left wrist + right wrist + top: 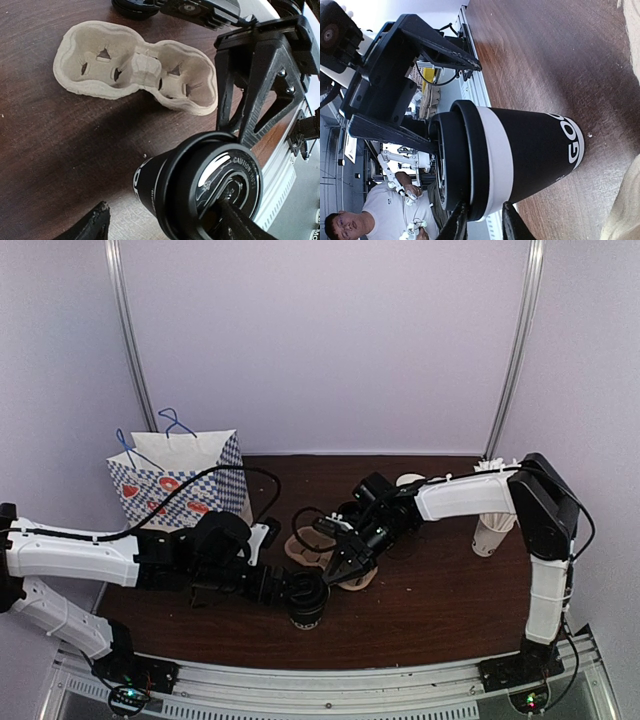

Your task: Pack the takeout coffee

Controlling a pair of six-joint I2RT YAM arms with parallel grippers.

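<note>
The takeout coffee [308, 606], a black paper cup with a black lid, stands near the table's front edge. In the left wrist view the takeout coffee [165, 185] is between my left gripper's spread fingers. One finger [240, 225] rests on the lid and the other finger [95, 225] is off to the side, clear of the cup. My left gripper [298, 590] is open over it. My right gripper [482, 225] is narrowly closed on the lid's rim at the cup's edge [485, 165]. It reaches in from the right [333, 576].
A beige pulp cup carrier [135, 65] lies just behind the cup [300, 545]. A blue-checked paper gift bag [180, 480] stands open at the back left. White cups [490, 530] stand at the right by the right arm.
</note>
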